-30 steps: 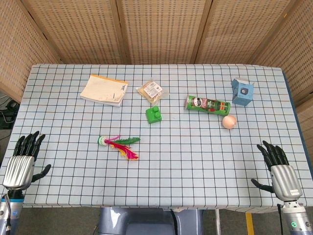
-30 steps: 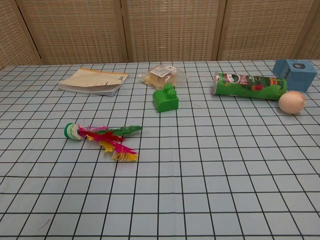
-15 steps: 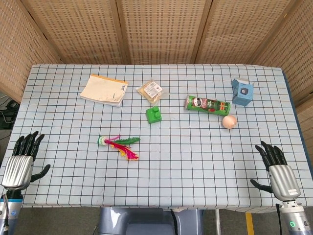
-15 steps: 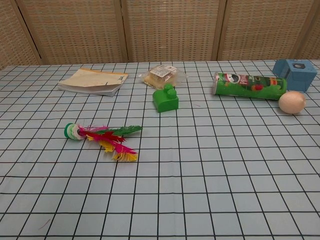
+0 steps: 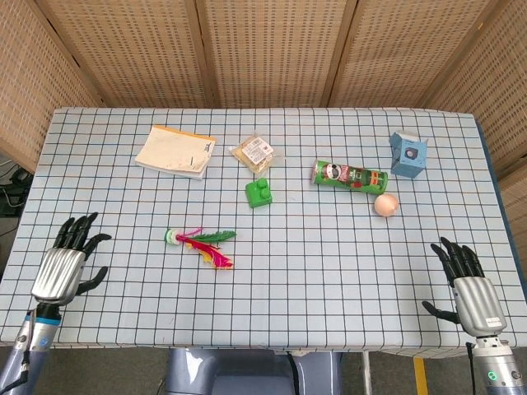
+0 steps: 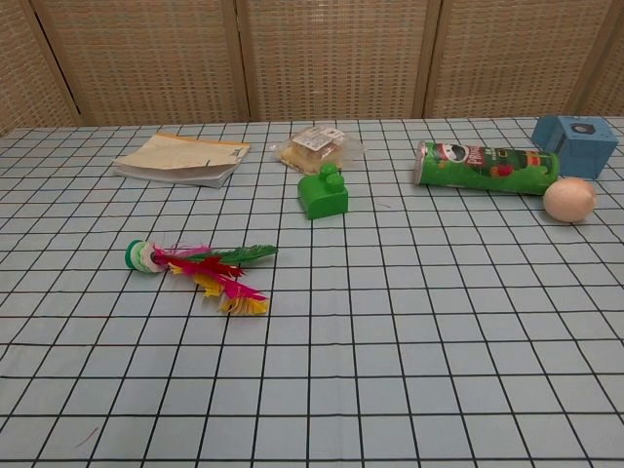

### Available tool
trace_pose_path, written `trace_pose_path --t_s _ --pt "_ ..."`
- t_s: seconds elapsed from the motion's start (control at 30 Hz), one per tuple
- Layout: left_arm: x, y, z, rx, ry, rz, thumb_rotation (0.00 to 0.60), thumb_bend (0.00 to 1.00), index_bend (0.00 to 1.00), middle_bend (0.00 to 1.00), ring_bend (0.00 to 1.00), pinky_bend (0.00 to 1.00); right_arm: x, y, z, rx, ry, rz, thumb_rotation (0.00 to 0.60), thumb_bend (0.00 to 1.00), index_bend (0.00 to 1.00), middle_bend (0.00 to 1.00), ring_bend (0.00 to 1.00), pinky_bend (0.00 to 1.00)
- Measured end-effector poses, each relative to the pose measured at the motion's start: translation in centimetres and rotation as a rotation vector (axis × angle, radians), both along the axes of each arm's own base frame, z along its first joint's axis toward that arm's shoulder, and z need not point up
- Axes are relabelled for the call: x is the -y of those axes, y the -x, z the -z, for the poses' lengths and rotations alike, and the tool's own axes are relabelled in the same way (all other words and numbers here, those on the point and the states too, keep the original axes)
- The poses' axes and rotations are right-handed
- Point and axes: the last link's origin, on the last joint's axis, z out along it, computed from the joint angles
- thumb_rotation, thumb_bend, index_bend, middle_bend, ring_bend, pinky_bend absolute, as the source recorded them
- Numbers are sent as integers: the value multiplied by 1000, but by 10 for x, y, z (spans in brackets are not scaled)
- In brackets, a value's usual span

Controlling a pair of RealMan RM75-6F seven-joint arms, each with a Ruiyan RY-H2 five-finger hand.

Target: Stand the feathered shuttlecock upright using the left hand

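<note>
Table (image 5: pixel 329 271) with a blue-and-white checked cloth, wicker screens (image 5: pixel 263 49) behind it. Shuttlecock (image 5: pixel 200 242), feathered: lying on its side in the left half of the table, white-and-green base toward the left, green, red, pink and yellow feathers fanning to the right; nothing touches it. Left hand (image 5: pixel 64 265): over the near left edge of the cloth, fingers spread and pointing up the table, holding nothing, well apart from the shuttlecock; seen in the head view only. Right hand (image 5: pixel 469 288): at the near right corner, fingers apart, holding nothing; also in the head view only. Notepad (image 5: pixel 174 151): flat at the far left. Wrapped snack (image 5: pixel 254 151): clear packet, just right of the notepad. Green block (image 5: pixel 259 192): near the snack, on the side toward the robot. Green can (image 5: pixel 349 175): on its side, right of centre. Egg (image 5: pixel 385 204): just beside the can's right end, on the near side. Blue box (image 5: pixel 409 153): far right, beyond the egg and near the can's right end.
</note>
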Motion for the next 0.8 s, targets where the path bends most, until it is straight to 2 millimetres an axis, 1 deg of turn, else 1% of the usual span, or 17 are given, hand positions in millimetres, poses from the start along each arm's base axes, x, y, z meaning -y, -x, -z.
trace_pose_path --t_s 0.13,0.2,0.4,0.47,0.57,0.8 --pt "-22 -19 21 -30 89 35 600 340 378 0 0 0 1 2 1 1 -2 8 600 62 64 0 0 0" --pt "-35 -32 32 -57 125 59 600 344 404 0 0 0 2 2 1 3 -4 12 600 62 64 0 0 0" --pt "-63 -70 64 -146 153 135 600 341 426 0 0 0 3 4 -1 13 4 20 600 61 64 0 0 0" --pt "-70 -84 75 -170 155 160 600 318 431 0 0 0 4 5 -2 18 7 25 600 61 64 0 0 0" --pt "-79 -101 91 -200 161 183 600 243 443 0 0 0 5 5 -3 26 14 29 600 61 64 0 0 0" --pt "-87 -128 120 -273 165 218 600 225 475 0 0 0 7 8 -8 49 27 39 600 62 64 0 0 0"
